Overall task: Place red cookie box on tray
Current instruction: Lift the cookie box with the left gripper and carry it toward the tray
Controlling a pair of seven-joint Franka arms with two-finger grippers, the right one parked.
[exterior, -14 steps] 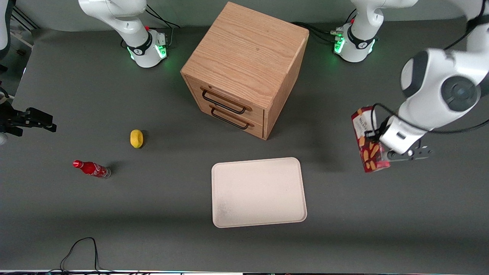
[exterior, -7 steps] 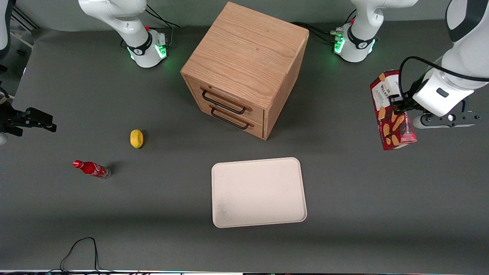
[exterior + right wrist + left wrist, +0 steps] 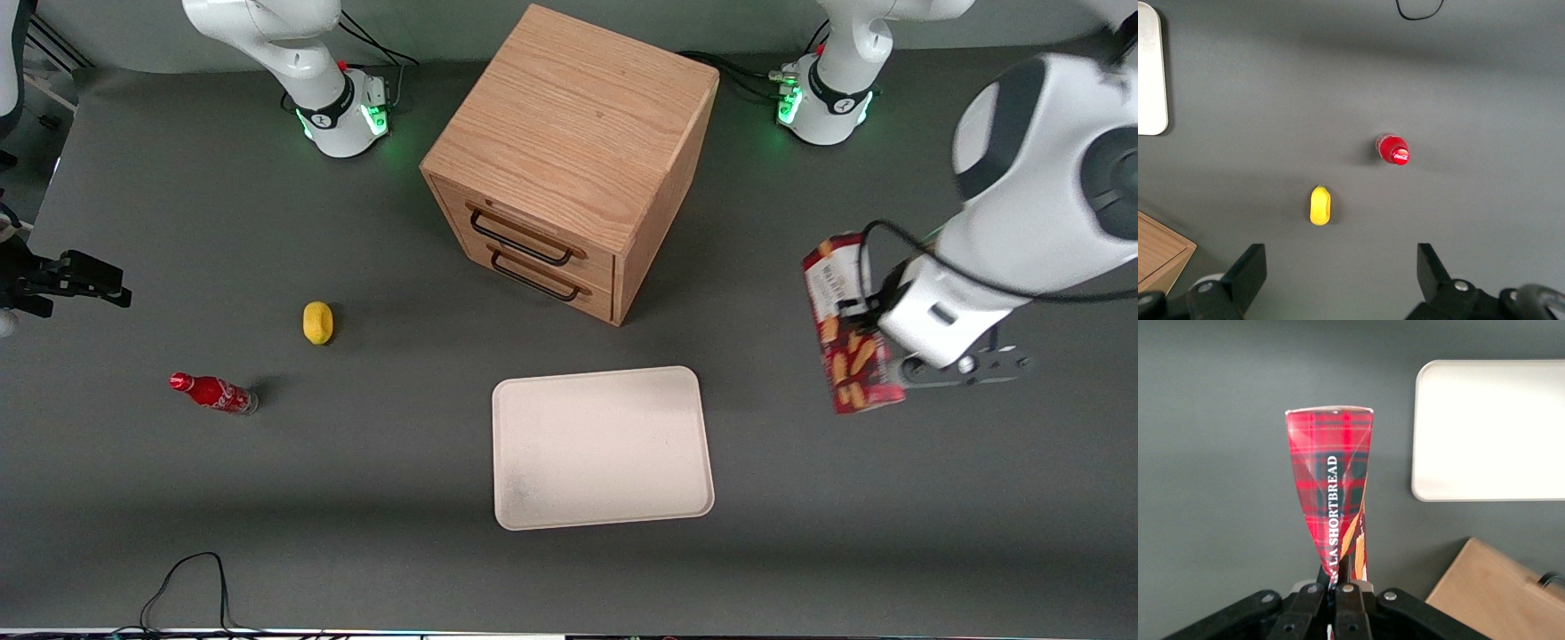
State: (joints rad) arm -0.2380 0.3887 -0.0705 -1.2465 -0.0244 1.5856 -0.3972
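Nearest the front camera lies the tray (image 3: pixel 603 448), flat on the grey table (image 3: pixel 356 533) with nothing on it, so the placing is not yet done. Toward the working arm's end, and a little farther from the camera than the tray, my gripper (image 3: pixel 876 342) hangs above the table clamped on the red cookie box (image 3: pixel 845 324); the wrist view shows the fingers (image 3: pixel 1345 570) pinched narrow onto one end of the carton (image 3: pixel 1331 487), which juts out from them with nothing else supporting it. The box is clear of the table and well apart from the tray, off to its side. What has just changed: half a second ago I had the box higher and farther out toward the arm's own end, and a second ago it sat lower than now but in nearly the same spot, so the arm has swung out and come back, a touch nearer the tray than either time. I read that as the carry phase under way, lift finished, approach only begun. From the wrist camera the tray (image 3: pixel 1491 430) sits off to one side of the box, so I judge the next move needs a sideways sweep before any lowering. Farther off stands the wooden drawer chest (image 3: pixel 569 160), and toward the parked arm's end the small red bottle (image 3: pixel 213 393) and a yellow lump (image 3: pixel 317 322) are untouched.
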